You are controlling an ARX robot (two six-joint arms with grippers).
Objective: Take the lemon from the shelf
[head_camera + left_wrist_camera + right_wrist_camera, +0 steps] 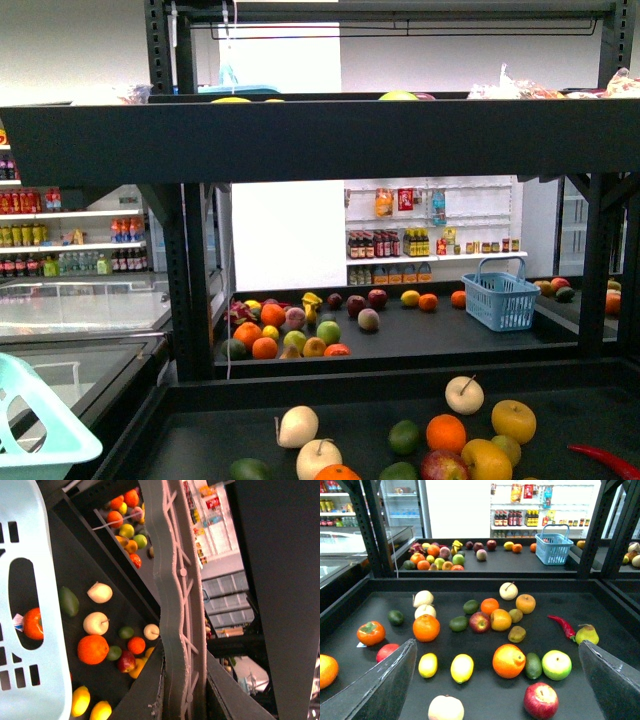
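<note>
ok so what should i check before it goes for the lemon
1. Lemon in view: ok, a lemon and a second lemon lie apart on the shelf deck.
2. Which to take: cannot tell, both look alike.
3. Right gripper open: ok, jaws wide, nothing between.
4. Room round them: ok, the orange nearby touches neither.
5. Basket at hand: ok, beside the shelf.

Bright-yellow lemon [428, 665], black shelf [545, 596] (perforated uprights [370, 525]), red chilli [563, 626], pale blue slotted basket [553, 547]
</note>
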